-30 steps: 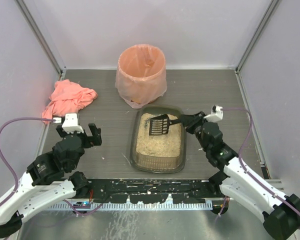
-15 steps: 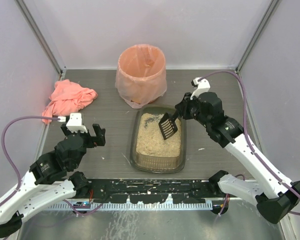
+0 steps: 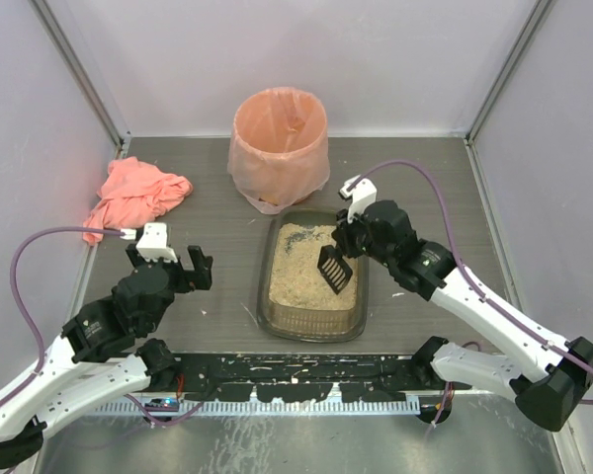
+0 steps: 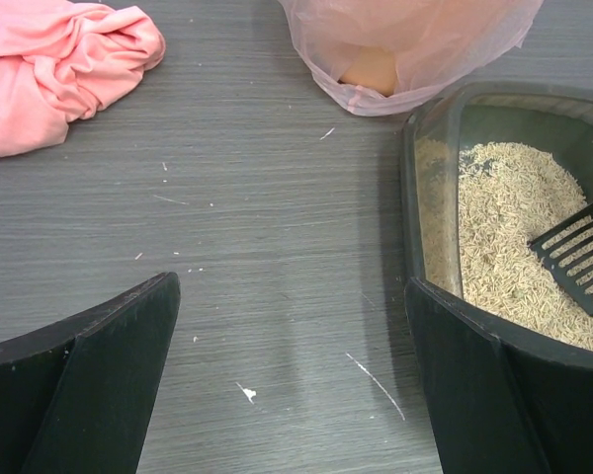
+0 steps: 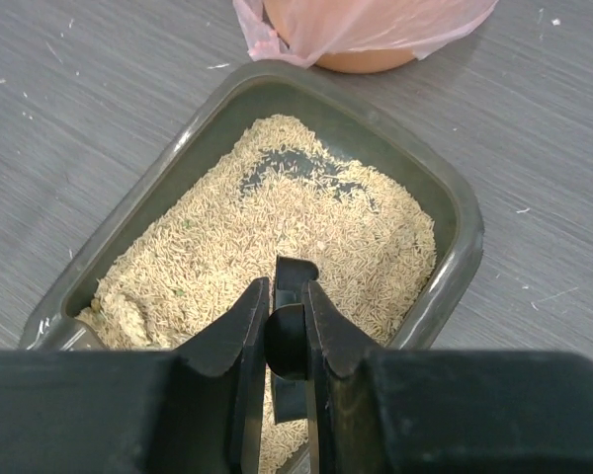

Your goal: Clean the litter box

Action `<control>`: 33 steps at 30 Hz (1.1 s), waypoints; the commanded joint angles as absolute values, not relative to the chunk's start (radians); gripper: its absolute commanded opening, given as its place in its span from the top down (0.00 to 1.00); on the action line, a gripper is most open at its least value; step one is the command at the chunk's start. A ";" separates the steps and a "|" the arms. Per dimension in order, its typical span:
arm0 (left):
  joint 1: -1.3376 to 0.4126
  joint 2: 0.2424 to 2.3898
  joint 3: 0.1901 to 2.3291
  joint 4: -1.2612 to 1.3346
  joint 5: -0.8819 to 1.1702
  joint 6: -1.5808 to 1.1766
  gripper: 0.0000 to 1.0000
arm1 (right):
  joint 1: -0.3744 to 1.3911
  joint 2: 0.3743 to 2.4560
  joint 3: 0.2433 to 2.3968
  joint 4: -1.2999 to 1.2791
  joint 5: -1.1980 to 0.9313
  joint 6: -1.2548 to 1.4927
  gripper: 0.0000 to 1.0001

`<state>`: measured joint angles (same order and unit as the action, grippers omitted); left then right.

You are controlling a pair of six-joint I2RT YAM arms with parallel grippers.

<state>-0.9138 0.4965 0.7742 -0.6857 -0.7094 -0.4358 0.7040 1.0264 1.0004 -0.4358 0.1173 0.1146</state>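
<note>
The litter box is a dark shallow tray of beige granules at the table's middle; it also shows in the right wrist view and the left wrist view. My right gripper is shut on the handle of a black slotted scoop, whose head hangs over the tray's right half. In the right wrist view the gripper clamps the scoop handle above the granules. My left gripper is open and empty, left of the tray; its fingers frame bare table.
A round bin with a peach bag stands just behind the tray. A pink cloth lies at the back left. Grey walls close the table at left, right and back. Small white specks dot the table.
My right arm has swung up and to the left, carrying the scoop from the tray's far end to over its right half. My left gripper has crept slightly toward the tray.
</note>
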 commanded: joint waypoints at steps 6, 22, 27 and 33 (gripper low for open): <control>-0.911 0.496 0.764 -0.646 -0.705 -0.459 0.02 | 0.728 0.976 0.838 -0.171 0.128 0.090 0.81; -0.912 0.490 0.759 -0.649 -0.703 -0.460 0.02 | 0.729 0.997 0.806 -0.152 0.114 0.158 0.64; -0.911 0.504 0.753 -0.640 -0.693 -0.462 0.02 | 0.729 1.022 0.804 -0.187 0.111 0.205 0.64; -0.911 0.524 0.749 -0.624 -0.678 -0.464 0.02 | 0.728 1.006 0.772 -0.176 0.155 0.253 0.73</control>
